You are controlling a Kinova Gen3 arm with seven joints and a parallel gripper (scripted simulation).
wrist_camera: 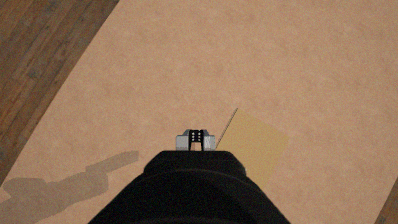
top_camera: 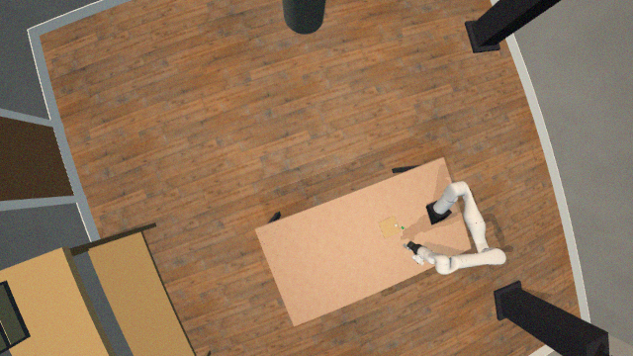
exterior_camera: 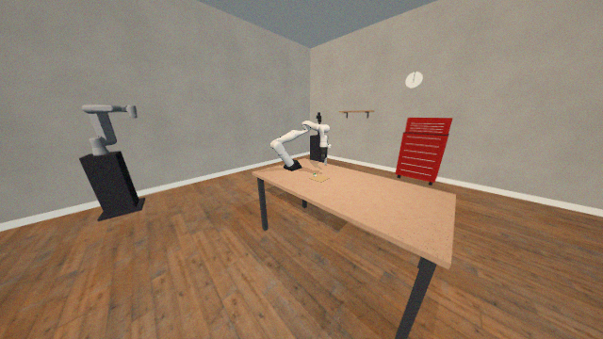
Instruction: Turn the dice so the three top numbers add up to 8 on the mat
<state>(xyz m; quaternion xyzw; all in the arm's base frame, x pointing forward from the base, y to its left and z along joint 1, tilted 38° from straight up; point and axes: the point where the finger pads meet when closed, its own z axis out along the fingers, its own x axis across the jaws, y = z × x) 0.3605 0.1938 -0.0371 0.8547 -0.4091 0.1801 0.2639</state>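
The thin yellow mat [top_camera: 388, 228] [exterior_camera: 320, 179] [wrist_camera: 257, 145] lies on the table. A small white die [top_camera: 396, 225] sits on the mat near its robot-side edge. A green die [top_camera: 403, 227] [exterior_camera: 315, 174] lies just beside that edge, on the table. Both are hidden in the wrist view, and their top numbers are too small to read. My gripper [top_camera: 406, 245] [exterior_camera: 325, 163] [wrist_camera: 196, 136] is shut on a black die [wrist_camera: 196, 135], which shows two rows of white pips to the wrist camera. It hangs above the table, to the side of the mat.
The table [top_camera: 326, 257] [exterior_camera: 372, 198] [wrist_camera: 165, 65] carries the arm's black base [top_camera: 438, 214] [exterior_camera: 292, 166], close to the mat. The table's edge shows at the left of the wrist view. The arm's shadow [wrist_camera: 75, 185] falls on the table. A red tool cabinet [exterior_camera: 424, 150] stands by the far wall.
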